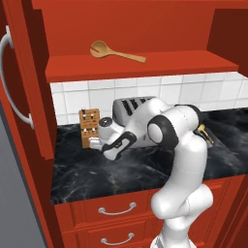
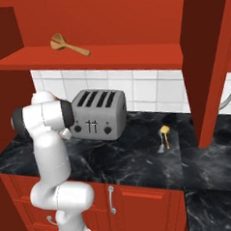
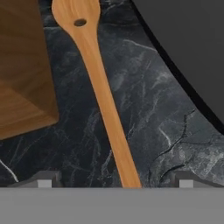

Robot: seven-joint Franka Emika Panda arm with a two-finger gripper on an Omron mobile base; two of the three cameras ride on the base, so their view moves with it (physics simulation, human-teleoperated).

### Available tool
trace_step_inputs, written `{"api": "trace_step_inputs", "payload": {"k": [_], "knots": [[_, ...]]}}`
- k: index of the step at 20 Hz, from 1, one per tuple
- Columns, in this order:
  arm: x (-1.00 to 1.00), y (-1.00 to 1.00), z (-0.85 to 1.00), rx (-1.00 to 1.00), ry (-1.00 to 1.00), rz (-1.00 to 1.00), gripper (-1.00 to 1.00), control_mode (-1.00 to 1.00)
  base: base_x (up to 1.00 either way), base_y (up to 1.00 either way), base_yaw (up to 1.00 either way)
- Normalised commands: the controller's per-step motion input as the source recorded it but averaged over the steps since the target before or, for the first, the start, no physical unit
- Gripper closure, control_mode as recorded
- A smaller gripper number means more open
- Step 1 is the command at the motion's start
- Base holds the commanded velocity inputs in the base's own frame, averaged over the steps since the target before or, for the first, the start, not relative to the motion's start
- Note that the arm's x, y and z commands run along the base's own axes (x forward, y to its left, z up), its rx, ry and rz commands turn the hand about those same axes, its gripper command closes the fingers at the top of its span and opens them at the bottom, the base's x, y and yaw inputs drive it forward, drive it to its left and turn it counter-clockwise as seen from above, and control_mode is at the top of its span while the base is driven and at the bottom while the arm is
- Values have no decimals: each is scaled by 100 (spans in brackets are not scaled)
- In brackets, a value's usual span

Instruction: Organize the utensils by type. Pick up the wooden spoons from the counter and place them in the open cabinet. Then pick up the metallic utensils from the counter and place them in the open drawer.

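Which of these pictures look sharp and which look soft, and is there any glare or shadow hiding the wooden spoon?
Hand view: crisp, evenly lit, no glare on the wooden spoon lying on the counter. Left base view: slightly soft, the cabinet shelf flatly lit. Right base view: soft too, the toaster throws only a faint shadow.

Cabinet red, shelf board same red; wooden spoon on shelf light tan; second wooden spoon on counter honey-tan, faint grain; counter black marble, thin white veins; toaster silver-grey, dark slots and knobs; knife block brown wood; wall tiles white; small utensil gold-tinted; drawer fronts red, silver pulls; arm white, dark joints.
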Motion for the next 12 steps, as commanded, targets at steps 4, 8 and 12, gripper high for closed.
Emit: {"api": "trace_step_inputs", "payload": {"k": [4,8,12], "knots": [[18,0,-52,0,1,0,100,-100,0,0,0],[11,0,-53,1,0,0,100,-100,0,0,0],[5,0,-58,4,0,0,100,-100,0,0,0]]}}
